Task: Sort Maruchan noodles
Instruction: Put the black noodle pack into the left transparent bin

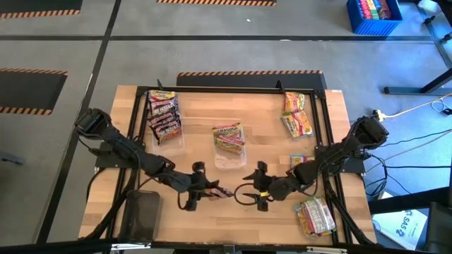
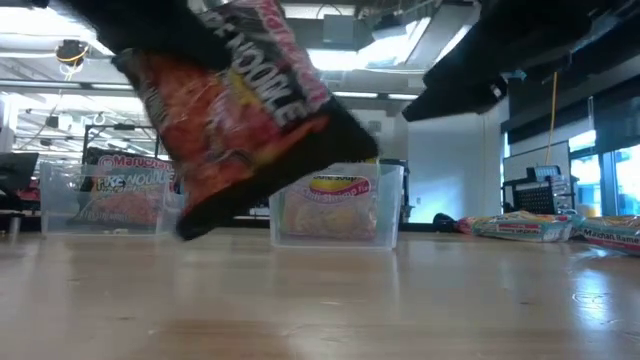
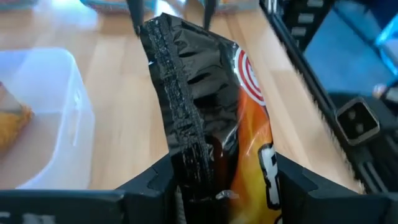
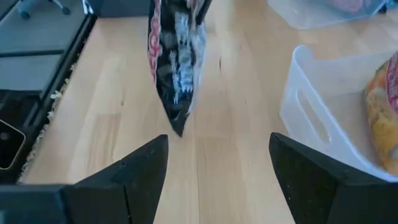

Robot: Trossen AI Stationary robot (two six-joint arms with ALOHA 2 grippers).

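The left claw (image 1: pixel 205 189) sits near the six o'clock edge of the wooden surface (image 1: pixel 205 116), its fingers clamped on the end of a dark maroon-red packet (image 3: pixel 217 124). The low view shows that packet (image 2: pixel 240 100) lifted clear of the wood and tilted. The right claw (image 1: pixel 254 185) is just beside it toward three o'clock, fingers (image 4: pixel 140 168) spread wide and holding nothing, with the packet (image 4: pixel 177 56) hanging just ahead of them.

Around the surface's centre stands a clear tray (image 1: pixel 229 159) holding two yellow-green and pink packets. At about ten o'clock a second clear tray (image 1: pixel 176 141) carries a stack of maroon-red packets (image 1: pixel 164 116). At about two o'clock two yellow-orange packets (image 1: pixel 296 114) lie loose on the wood. Near five o'clock a small heap of pale packets (image 1: pixel 315 215) rests by the frame, and one more small packet (image 1: pixel 299 161) lies just behind the right arm, at about four o'clock.
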